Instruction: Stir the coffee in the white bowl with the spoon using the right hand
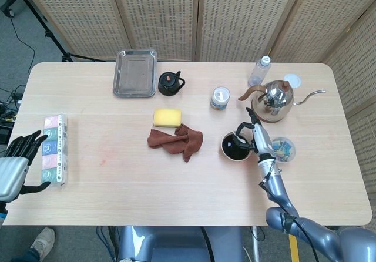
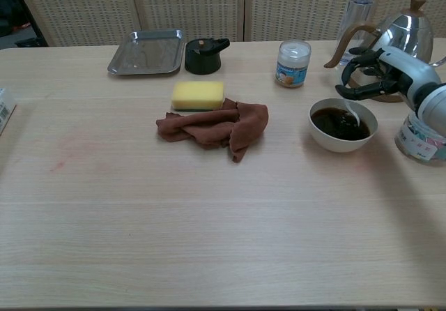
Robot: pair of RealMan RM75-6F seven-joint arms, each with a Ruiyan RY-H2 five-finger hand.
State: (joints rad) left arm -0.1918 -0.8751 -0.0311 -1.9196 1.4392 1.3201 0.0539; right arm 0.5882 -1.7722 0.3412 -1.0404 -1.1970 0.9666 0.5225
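The white bowl (image 1: 226,152) (image 2: 327,138) of dark coffee stands right of the table's middle. My right hand (image 1: 257,137) (image 2: 381,74) hovers over the bowl's far right rim and pinches the handle of a white spoon (image 1: 238,137) (image 2: 352,114). The spoon's tip dips into the coffee near that rim. My left hand (image 1: 17,158) hovers at the table's left edge with fingers spread and nothing in it; the chest view does not show it.
A steel kettle (image 1: 272,100) (image 2: 408,31) and a water bottle (image 1: 261,70) stand just behind the right hand. A clear tub (image 1: 283,148) sits right of the bowl. A jar (image 2: 293,63), brown cloth (image 2: 216,127), yellow sponge (image 2: 198,94), black pot (image 2: 203,55), tray (image 2: 147,51) and tissue packs (image 1: 54,149) lie leftward.
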